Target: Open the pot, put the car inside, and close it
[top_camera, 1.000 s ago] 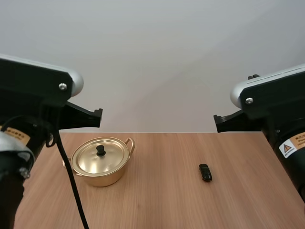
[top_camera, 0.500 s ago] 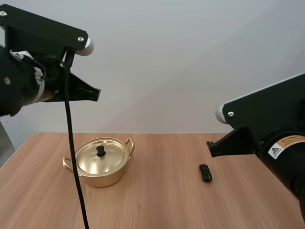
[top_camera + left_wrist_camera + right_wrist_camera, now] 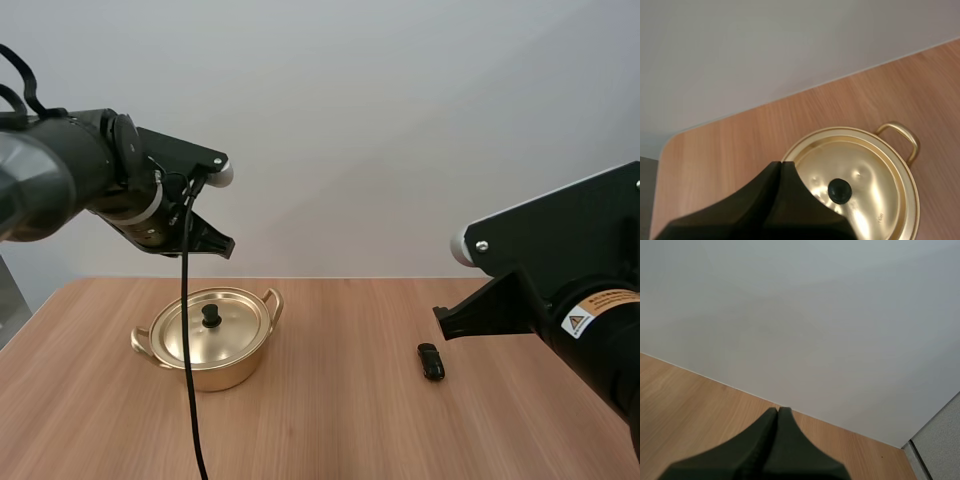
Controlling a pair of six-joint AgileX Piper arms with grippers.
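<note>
A gold pot with its lid on and a black knob stands on the left half of the wooden table. A small black toy car lies on the right half. My left gripper hangs well above the pot, its fingers together. In the left wrist view the gripper is one dark wedge beside the pot's lid and knob. My right gripper is above and just right of the car. In the right wrist view it is shut on nothing over bare wood.
The pot has two loop handles, one toward the back right and one at the front left. The table's far edge meets a plain wall. Bare wood lies between the pot and the car.
My left arm has swung forward and down, bringing its gripper over the pot. The right arm dropped earlier and has barely moved since. Pot and car have stayed in place.
</note>
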